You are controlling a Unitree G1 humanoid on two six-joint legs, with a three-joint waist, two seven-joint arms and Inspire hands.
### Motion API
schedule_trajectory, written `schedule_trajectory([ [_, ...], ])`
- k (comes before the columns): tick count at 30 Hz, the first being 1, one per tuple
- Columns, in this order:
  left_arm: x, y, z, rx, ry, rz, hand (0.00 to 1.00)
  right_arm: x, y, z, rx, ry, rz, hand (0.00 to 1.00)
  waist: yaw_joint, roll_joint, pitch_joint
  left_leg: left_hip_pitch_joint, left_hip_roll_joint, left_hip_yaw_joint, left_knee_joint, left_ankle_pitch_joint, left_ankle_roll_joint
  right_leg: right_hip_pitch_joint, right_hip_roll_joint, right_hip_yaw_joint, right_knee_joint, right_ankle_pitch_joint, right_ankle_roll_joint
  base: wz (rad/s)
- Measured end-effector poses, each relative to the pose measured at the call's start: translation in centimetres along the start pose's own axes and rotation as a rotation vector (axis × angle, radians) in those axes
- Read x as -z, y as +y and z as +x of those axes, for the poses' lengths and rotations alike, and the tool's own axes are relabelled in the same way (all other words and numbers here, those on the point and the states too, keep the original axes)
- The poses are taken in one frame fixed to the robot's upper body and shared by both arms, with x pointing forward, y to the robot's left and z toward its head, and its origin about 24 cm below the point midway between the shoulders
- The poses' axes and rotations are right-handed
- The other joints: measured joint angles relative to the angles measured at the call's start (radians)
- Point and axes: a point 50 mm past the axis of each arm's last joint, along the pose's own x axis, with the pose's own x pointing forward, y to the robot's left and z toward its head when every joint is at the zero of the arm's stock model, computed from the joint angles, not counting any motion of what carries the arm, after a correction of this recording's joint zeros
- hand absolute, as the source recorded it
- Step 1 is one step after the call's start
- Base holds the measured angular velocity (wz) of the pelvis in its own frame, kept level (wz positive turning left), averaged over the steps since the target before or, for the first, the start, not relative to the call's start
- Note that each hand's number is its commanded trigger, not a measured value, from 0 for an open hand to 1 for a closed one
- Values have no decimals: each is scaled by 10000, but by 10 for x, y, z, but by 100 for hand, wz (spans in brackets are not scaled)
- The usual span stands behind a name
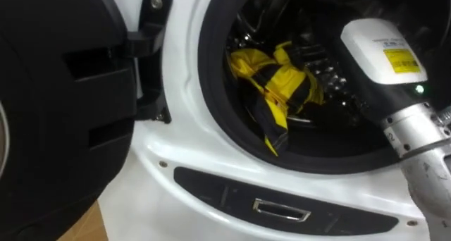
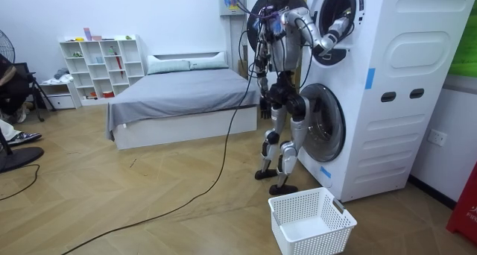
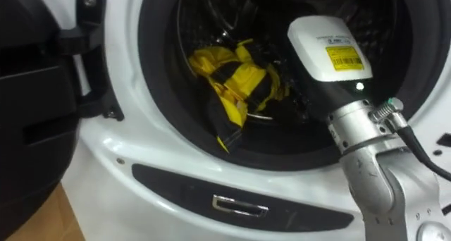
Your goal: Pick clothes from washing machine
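A yellow and black garment hangs bunched in the open drum of the upper washing machine. One tail of it droops over the dark door seal. My right arm reaches into the drum from the right. My right hand is dark against the drum, right beside the bunched cloth, with fingers open. In the room view I stand close in front of the stacked machines, with that arm raised into the upper drum.
The upper machine's black door stands swung open at the left on its hinge. A white laundry basket sits on the wooden floor by my feet. A grey bed and a white shelf stand behind me.
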Motion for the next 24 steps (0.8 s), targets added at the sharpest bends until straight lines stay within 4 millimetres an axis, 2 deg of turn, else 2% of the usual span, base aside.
schedule_trajectory([
  [3,2,0,-1,30,93,23,0,-1,0,2,-442,-121,694,0,-23,22,-22,-11,6,-18,26,8,12,29,-8,-77,6,8,-12,5],
  [8,-4,3,-1,-66,-124,36,0,3,5,8,-1503,-206,1284,0,85,12,-26,40,12,-6,4,41,-9,36,14,-4,6,30,-36,-2],
  [12,-10,7,-1,-198,-355,79,0,8,9,9,-2045,-19,1520,0,276,-47,-39,70,27,21,9,52,-27,45,33,38,10,42,-39,-4],
  [24,-18,14,-3,-151,-492,1085,0,23,17,14,-3358,520,1914,0,343,-150,-13,-100,-14,-273,319,67,-54,124,-18,-308,0,18,39,8],
])
